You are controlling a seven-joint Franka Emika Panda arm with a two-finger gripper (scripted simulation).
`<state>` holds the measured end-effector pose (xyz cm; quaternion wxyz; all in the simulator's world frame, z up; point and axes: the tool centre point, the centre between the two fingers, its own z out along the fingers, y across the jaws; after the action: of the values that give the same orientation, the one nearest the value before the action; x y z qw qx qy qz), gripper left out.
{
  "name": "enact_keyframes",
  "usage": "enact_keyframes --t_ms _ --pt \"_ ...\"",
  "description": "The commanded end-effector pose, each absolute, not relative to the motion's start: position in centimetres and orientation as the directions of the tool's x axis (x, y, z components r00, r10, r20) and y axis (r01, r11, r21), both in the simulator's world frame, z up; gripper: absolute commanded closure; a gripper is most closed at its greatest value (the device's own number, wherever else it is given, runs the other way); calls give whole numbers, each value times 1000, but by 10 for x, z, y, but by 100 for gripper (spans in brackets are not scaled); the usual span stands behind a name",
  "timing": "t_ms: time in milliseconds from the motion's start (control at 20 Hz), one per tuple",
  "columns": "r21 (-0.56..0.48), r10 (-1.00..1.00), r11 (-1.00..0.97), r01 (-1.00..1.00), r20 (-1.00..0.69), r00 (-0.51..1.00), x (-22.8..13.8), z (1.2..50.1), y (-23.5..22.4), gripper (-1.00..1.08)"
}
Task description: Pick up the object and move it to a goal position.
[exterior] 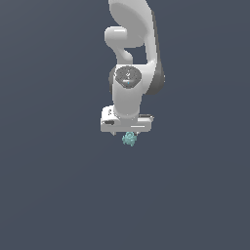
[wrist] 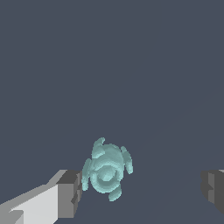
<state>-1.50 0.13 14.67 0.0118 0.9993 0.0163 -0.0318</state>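
The object [exterior: 129, 139] is a small teal knobbly lump on the dark grey floor, right under the white hand of the arm. In the wrist view the object [wrist: 106, 169] lies between the two fingers, close against one grey fingertip [wrist: 70, 192] and well apart from the other fingertip [wrist: 213, 189]. My gripper [exterior: 127, 133] points straight down over it and is open wide, as the wrist view [wrist: 142, 191] shows. Nothing is held. Whether the near fingertip touches the object I cannot tell.
The floor [exterior: 53, 185] is a plain dark grey surface all around. The white arm [exterior: 131, 58] rises behind the hand toward the exterior view's top. No goal marker shows.
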Motion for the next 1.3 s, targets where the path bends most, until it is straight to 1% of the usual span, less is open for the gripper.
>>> enact_keyframes --t_ms 0,450,750,1250 --pt "22 32 -999 33 -64 997 -15 147 1 -92" --pt "38 19 -999 22 -71 997 -13 148 -8 -92" --pt "36 8 -999 10 -69 998 -14 146 -6 -92" --pt "28 -115 -993 -114 -45 992 -27 128 6 -92"
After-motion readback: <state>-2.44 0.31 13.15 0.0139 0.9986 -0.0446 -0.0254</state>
